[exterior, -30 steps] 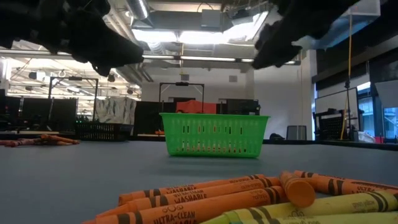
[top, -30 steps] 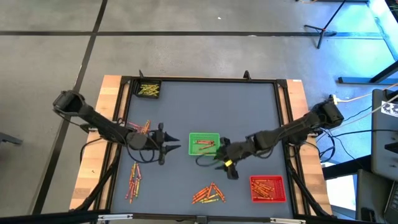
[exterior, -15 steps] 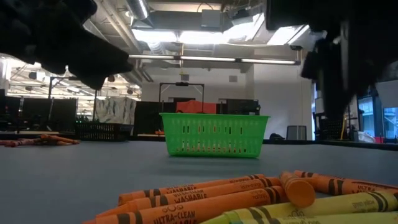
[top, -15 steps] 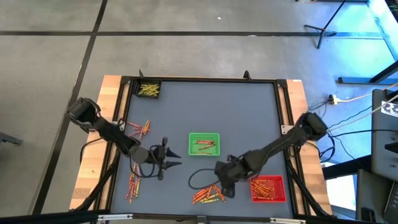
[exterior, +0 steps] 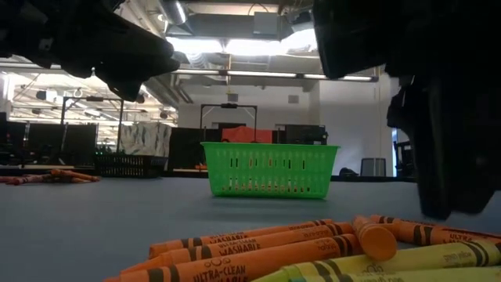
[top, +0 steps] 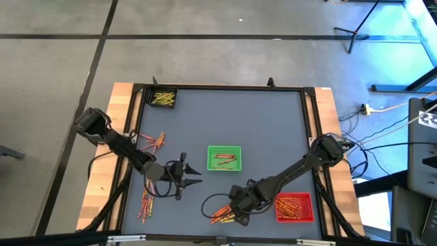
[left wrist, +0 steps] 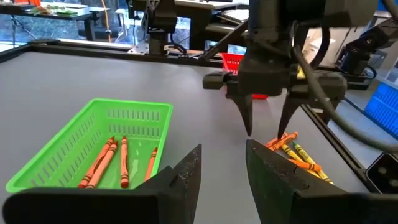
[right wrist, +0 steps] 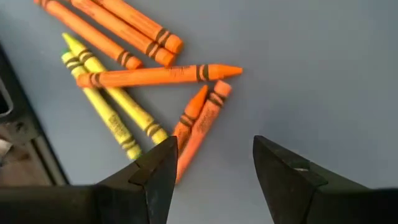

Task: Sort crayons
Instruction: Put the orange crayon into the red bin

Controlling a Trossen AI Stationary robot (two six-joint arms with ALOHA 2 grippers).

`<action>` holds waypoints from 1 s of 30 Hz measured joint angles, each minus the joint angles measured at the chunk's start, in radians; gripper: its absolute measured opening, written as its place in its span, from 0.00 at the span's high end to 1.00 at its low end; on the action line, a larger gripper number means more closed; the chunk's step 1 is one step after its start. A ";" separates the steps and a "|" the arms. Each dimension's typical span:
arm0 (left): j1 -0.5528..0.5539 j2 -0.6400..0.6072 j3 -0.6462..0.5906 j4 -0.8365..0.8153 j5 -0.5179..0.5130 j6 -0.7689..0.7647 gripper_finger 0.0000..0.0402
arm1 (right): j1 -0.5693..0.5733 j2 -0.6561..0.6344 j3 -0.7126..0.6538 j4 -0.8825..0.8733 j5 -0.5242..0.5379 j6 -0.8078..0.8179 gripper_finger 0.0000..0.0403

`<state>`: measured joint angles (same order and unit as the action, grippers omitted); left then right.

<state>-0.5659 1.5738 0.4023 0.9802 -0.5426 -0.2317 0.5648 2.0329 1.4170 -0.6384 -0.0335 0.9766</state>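
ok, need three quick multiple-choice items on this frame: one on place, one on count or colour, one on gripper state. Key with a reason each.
1. Where does the right gripper hang?
A. over the green tray
B. over the loose crayon pile at the table's near edge
C. over the red tray

2. How many crayons lie in the green tray?
A. none
B. four
C. nine

3. How do the right gripper's fingers stand?
A. open, nothing between them
B. shut on a crayon
C. shut on the tray rim

Key:
1 B, the high view puts it at the crayon pile, left of the red tray.
2 B, the left wrist view shows four orange crayons inside.
3 A, the right wrist view shows a clear gap above the pile, with bare table between the fingers.

The left gripper waits open, left of the green tray.
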 joint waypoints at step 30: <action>0.000 0.000 0.000 -0.023 -0.026 0.005 0.73 | 0.000 0.023 0.005 -0.160 0.099 -0.171 0.98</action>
<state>-0.5663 1.5738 0.4023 0.9574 -0.5682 -0.2268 0.5644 2.0563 1.4216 -0.7981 0.0657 0.8061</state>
